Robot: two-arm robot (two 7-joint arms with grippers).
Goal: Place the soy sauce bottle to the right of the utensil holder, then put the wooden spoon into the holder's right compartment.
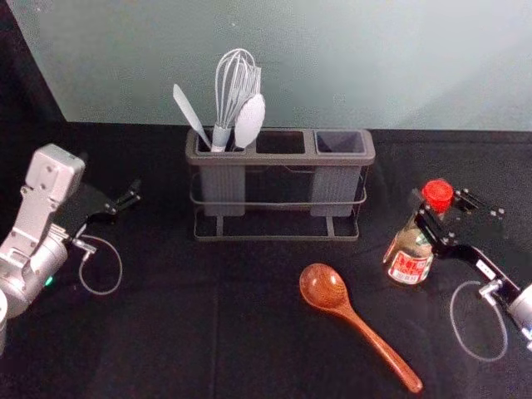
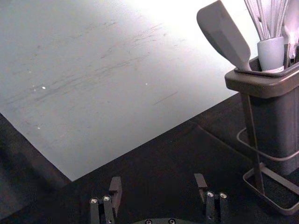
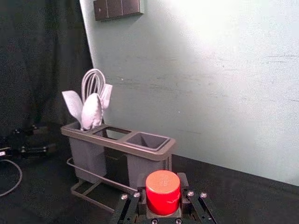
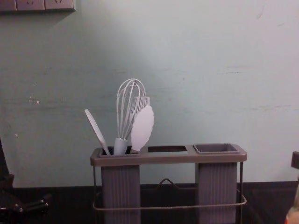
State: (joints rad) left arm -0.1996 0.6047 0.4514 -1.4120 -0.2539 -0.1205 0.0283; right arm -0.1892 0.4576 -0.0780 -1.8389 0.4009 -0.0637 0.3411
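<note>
ok, r. claw [image 1: 440,199] is in from the right, pinching the soy sauce bottle [image 1: 410,256] by the neck, just under the red cap, afaict. bottle's right of the utensil holder [image 1: 280,158] & a bit nearer the robot, leaning some in the head view; can't tell if its base is on the tabletop [image 1: 166,316]. l. claw [image 2: 158,178] is idle left of the holder, fingers spread wide.

step in hand, i'd say: set the bottle down. best bet: bring it upright, move fwd w/ a gap off the holder's frame, lower til the base sits flat, then open evenly & back off straight so the cap doesn't snag. keep clear of the wooden spoon [image 1: 355,321], lying in front, next for the right compartment [image 1: 339,142].
</note>
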